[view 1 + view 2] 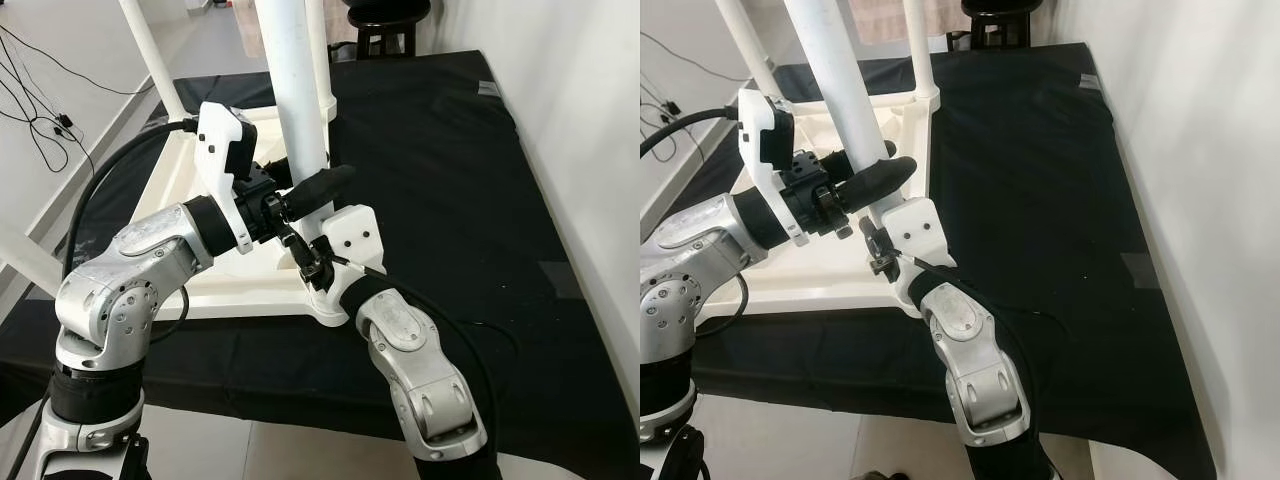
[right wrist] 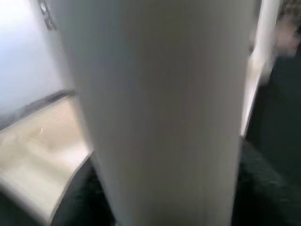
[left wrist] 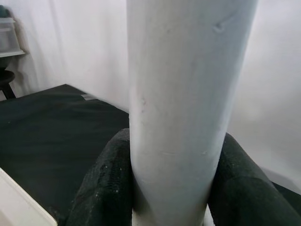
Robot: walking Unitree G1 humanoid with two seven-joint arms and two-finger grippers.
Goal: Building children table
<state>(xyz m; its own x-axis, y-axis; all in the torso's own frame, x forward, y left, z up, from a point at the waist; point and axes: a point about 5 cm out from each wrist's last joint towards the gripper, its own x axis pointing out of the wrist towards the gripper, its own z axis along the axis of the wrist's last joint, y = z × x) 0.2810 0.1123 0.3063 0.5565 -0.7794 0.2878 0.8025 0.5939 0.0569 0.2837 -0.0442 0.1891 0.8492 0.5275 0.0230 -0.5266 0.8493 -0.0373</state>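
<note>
Your white round table leg (image 1: 298, 90) stands upright at the near right corner of the upturned white children's table top (image 1: 200, 262), which lies face down on the black cloth-covered table. Your left gripper (image 1: 318, 188) has closed its two black padded fingers (image 3: 101, 188) around the lower part of that leg, one pad on each side, touching it, as the left wrist view makes plain. Your right gripper (image 1: 880, 250) comes in from the near side, lower down by the corner where the leg meets the top; the right wrist view shows the leg close against its dark pads (image 2: 263, 188), one on either side, so it too looks clamped on the leg, though that picture is blurred. Further white legs (image 1: 920, 45) rise from the far corners of the top, and another (image 1: 150, 45) slants up at the far left. A white wall (image 1: 590, 150) runs along the right of the black cloth, a dark stool (image 1: 385, 25) stands at the far end, and black cables (image 1: 45, 130) hang against the pale wall on the left.
</note>
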